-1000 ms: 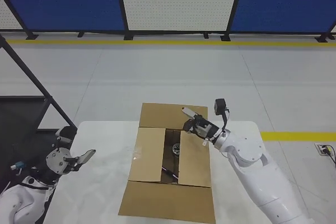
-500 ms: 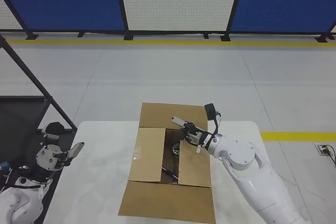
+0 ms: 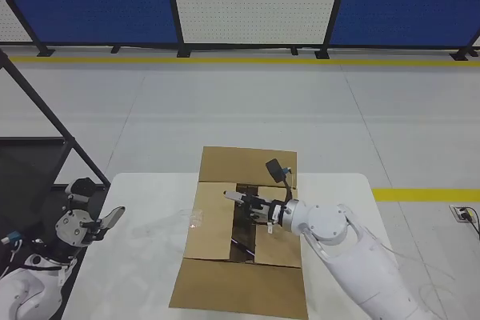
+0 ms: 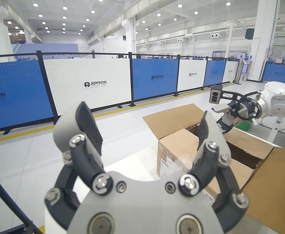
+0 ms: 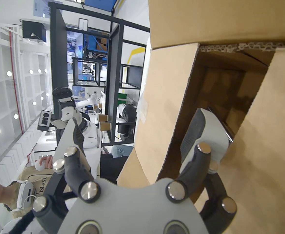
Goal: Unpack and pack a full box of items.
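Fence panels (image 4: 84, 74) carry a logo; the box label (image 4: 168, 159) seems unreadable.

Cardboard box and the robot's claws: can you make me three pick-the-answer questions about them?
1. Where is the right gripper?
A. far away from the box
B. over the cardboard box's open gap
C. underneath the box

2. What colour is the cardboard box?
A. red
B. green
C. brown

3. How is the left gripper?
A. open, holding nothing
B. shut on a flap
C. shut tight, empty

Answers:
1 B, it straddles a flap edge right above the dark gap.
2 C, every flap is plain brown cardboard.
3 A, its jaws stand wide apart with nothing held, away from the box.
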